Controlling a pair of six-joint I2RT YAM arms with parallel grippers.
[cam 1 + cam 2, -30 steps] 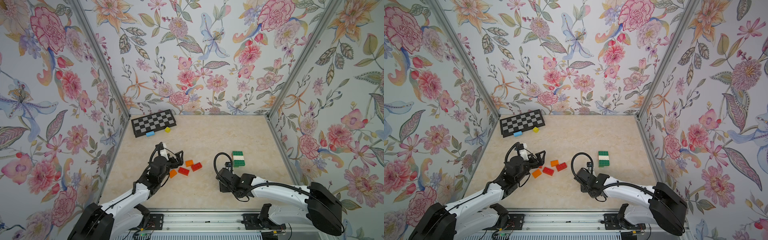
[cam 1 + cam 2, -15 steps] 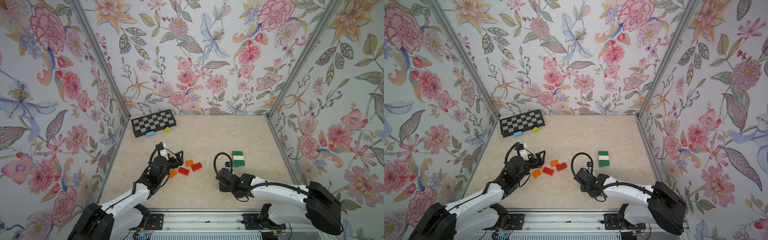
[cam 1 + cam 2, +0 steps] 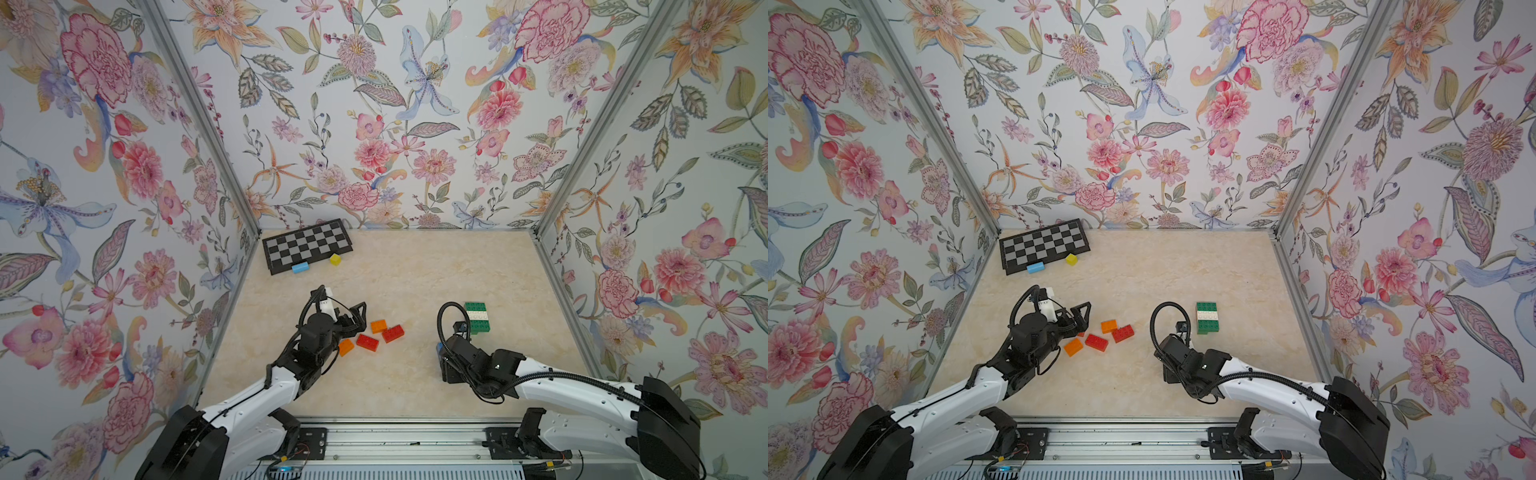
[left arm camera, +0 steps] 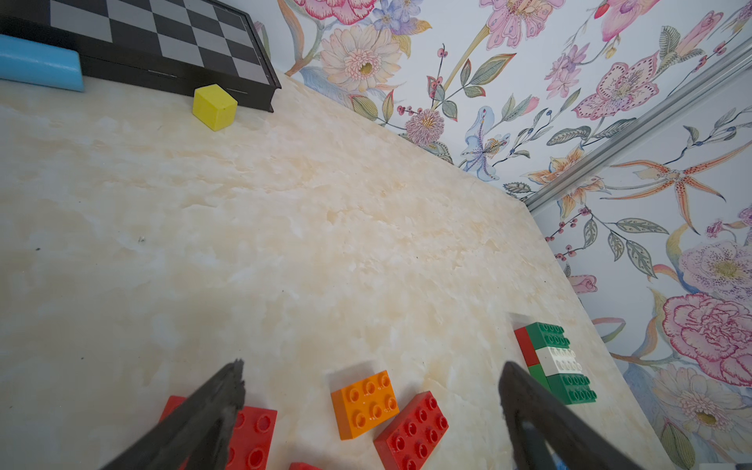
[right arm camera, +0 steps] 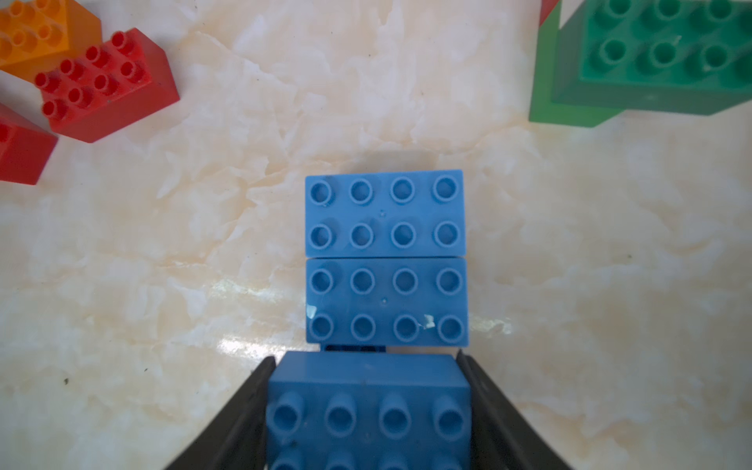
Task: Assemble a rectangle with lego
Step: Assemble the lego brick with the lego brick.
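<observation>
On a cream marbled table, a chessboard is laid at the far left corner, with a blue block and a yellow cube just beside it. Orange bricks and red bricks are scattered left of centre. A green-and-white stack is set to the right, with two blue bricks nearer.

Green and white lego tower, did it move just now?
No. The green and white lego stack sits just where it was, no nearer to the checkerboard and no farther from it.

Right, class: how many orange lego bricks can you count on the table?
2. The farther orange brick lies beside a red brick; the nearer orange brick is by the left gripper, which may hide others.
</observation>
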